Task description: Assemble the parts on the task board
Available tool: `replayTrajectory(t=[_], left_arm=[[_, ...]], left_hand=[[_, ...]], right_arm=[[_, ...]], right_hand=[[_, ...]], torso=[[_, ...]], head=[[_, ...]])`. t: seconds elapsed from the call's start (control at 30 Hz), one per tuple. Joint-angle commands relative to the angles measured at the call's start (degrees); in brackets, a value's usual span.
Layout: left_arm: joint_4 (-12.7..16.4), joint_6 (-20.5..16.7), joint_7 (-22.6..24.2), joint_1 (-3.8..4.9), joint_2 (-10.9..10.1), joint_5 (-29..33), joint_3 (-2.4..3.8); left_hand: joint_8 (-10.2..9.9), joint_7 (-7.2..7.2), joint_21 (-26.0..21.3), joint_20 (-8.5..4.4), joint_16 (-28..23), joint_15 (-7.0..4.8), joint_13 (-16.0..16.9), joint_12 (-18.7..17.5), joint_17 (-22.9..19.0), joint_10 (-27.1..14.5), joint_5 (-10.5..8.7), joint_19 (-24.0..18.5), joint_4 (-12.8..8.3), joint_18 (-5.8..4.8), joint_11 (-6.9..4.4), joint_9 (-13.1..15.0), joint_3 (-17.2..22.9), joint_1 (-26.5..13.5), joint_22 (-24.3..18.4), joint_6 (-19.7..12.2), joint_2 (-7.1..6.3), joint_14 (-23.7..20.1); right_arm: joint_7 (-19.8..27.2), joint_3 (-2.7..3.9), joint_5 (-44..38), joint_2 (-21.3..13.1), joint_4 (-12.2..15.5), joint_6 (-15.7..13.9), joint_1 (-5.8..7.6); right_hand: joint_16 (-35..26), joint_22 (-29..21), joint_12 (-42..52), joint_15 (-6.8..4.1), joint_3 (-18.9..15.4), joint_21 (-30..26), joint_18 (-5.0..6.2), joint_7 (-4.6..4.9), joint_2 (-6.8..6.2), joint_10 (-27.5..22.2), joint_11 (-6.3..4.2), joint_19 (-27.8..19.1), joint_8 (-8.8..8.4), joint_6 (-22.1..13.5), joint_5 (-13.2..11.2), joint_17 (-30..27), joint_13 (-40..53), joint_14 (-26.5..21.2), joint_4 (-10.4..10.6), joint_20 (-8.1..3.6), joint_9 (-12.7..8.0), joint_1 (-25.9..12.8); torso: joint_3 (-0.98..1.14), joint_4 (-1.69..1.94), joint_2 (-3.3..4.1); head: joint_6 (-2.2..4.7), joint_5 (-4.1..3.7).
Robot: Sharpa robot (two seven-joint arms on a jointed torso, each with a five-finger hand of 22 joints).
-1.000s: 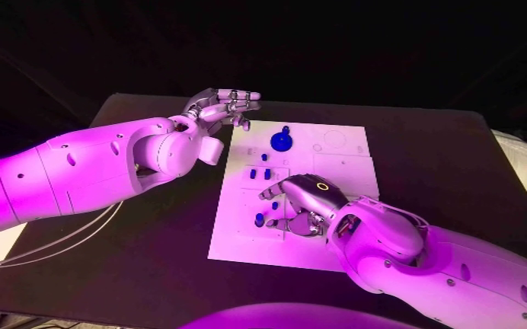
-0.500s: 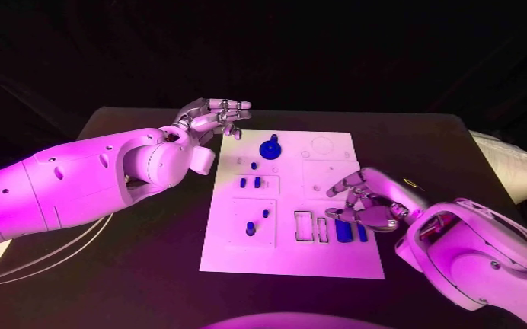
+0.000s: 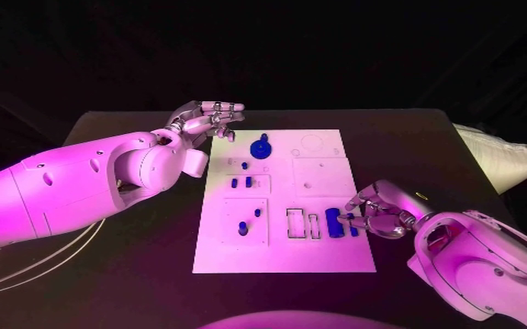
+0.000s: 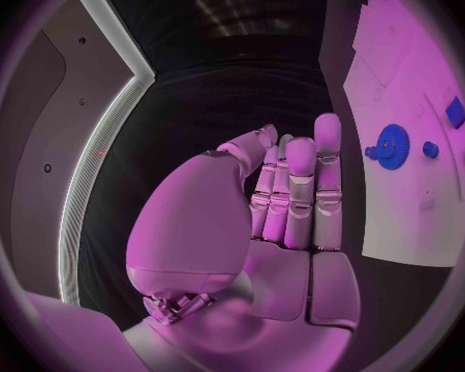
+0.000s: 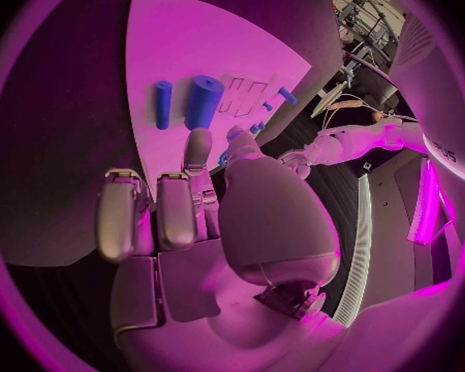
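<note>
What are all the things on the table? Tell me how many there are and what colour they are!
Table: one, black, under everything.
Board: one, white, middle of the table.
Gear: one, blue, round, far end of the board.
Big blocks: two, blue, near right part of the board, beside the right hand.
Small pieces: five, blue, left half of the board.
Left hand: one, silver, off the board's far left corner, holding nothing.
Right hand: one, silver, at the board's right edge, fingers curled beside the big blocks.

i see the black surface; the white task board lies flat at its middle.
</note>
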Motion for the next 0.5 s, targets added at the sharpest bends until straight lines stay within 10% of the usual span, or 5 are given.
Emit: replayTrajectory(t=[0.03, 0.5], left_arm=[[0.15, 1.24, 0.33, -0.05, 0.01, 0.2, 0.03], [0.11, 1.56, 0.5, -0.36, 0.09, 0.2, 0.03]], left_hand=[[0.25, 0.13, -0.33, 0.18, -0.19, 0.04, 0.07, 0.26, -0.16, -0.49, -0.02, -0.37, 0.05, 1.13, 0.13, -0.09, -0.48, -0.33, -0.13, -0.28, 0.31, -0.42], [0.34, 0.15, -0.63, 0.28, -0.14, 0.12, 0.09, 0.52, -0.35, -0.83, -0.01, -0.36, 0.56, 1.13, 0.17, -0.13, -0.95, -0.94, -0.34, -0.46, 0.51, -0.49]], right_arm=[[-3.34, -0.01, -1.45, 0.79, -0.7, 1.26, -0.48], [-3.89, -0.02, -5.06, 4.6, -3.64, 2.63, -1.87]], right_hand=[[0.45, 0.16, 1.58, -0.24, -0.85, 0.38, -0.63, -0.32, 0.21, 0.08, -0.2, 0.46, 0.55, 0.2, -0.46, 0.39, 2.6, 2.32, -0.06, -0.03, 0.28, -0.64], [1.38, 1.0, 3.72, -0.34, -1.92, 0.86, -0.79, -0.53, 1.2, -0.04, -0.35, 0.82, 1.52, 0.58, -0.5, 1.72, 6.57, 2.49, -0.14, -0.08, 0.95, -0.07]], torso=[[-0.06, 0.03, 0.08], [0.0, 0.09, 0.08]], head=[[-0.24, -0.17], [-0.86, 0.16]])
